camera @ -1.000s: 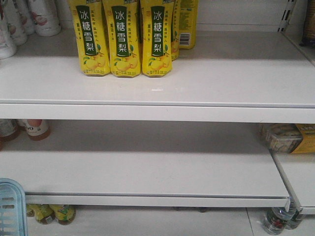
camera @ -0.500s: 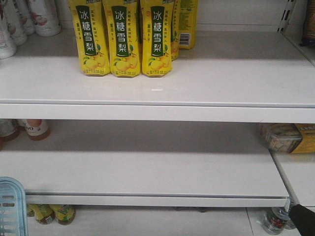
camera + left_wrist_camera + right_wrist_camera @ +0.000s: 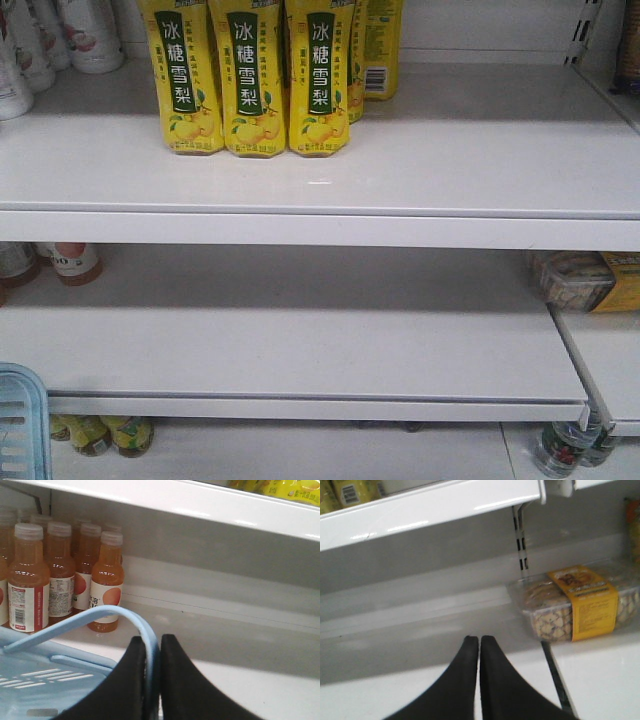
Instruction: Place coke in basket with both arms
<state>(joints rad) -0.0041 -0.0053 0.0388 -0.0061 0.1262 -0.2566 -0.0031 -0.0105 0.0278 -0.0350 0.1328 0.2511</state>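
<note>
No coke bottle shows in any view. The light blue basket sits at the lower left corner of the front view, and its slotted body fills the lower left of the left wrist view. My left gripper is shut on the basket's thin blue handle, which arches up between the two black fingers. My right gripper is shut and empty, its fingers pressed together in front of the middle shelf. Neither arm shows in the front view.
Yellow pear-drink bottles stand on the upper shelf. Orange drink bottles stand at the shelf's left. A clear box of snacks with a yellow label lies on the right shelf section. Small bottles stand below at the right.
A black gripper tip that showed at the lower right corner of the front view half a second ago has left that view. The basket has shifted slightly down and left.
</note>
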